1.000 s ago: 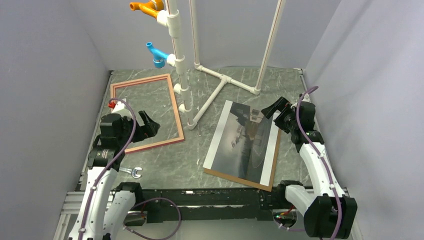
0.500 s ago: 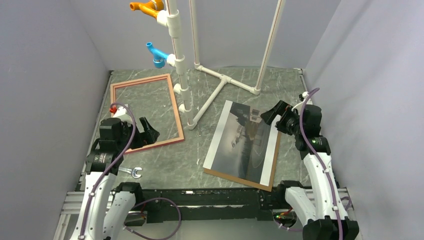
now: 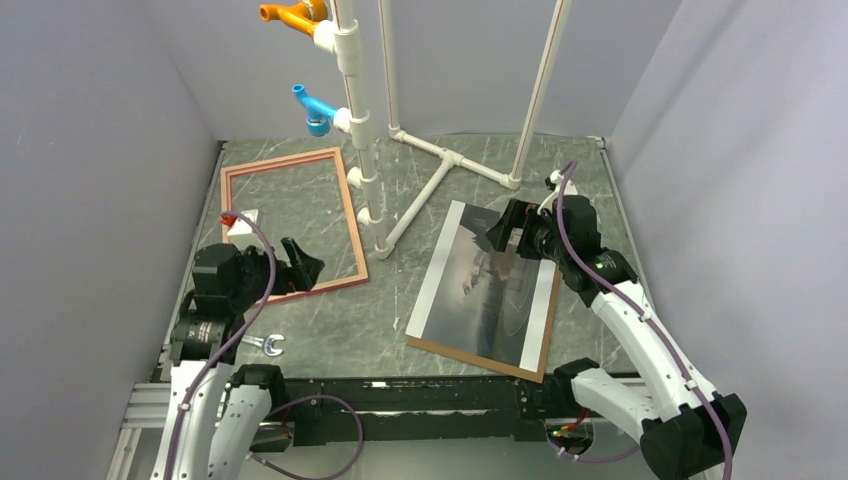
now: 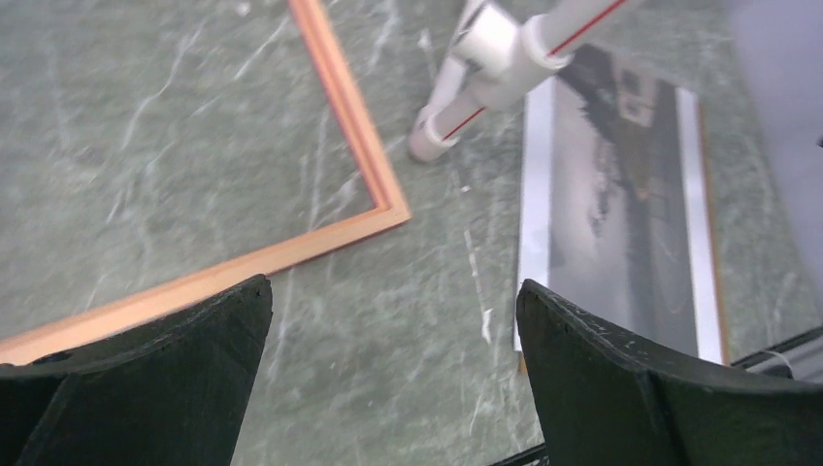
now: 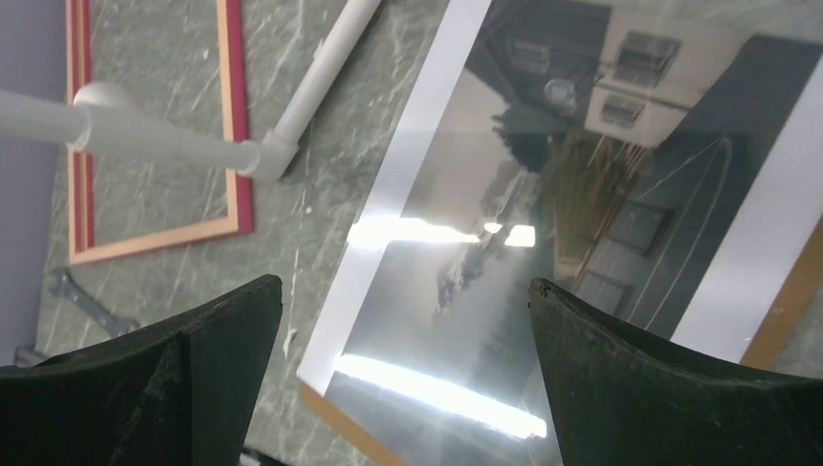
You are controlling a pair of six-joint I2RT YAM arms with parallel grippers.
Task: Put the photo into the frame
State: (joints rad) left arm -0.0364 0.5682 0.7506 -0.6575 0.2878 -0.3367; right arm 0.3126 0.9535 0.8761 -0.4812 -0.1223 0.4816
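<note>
The photo lies face up on a brown backing board, right of centre. The frame lies flat at far left, well apart. Between them I see a white pipe stand, one foot ending just beside the frame's right edge. A wrench lies nearer me. My left gripper hangs wide open and empty by the frame's near edge. My right gripper, likewise, hangs over the photo's far end.

White arms with black hands, purple cables.
</note>
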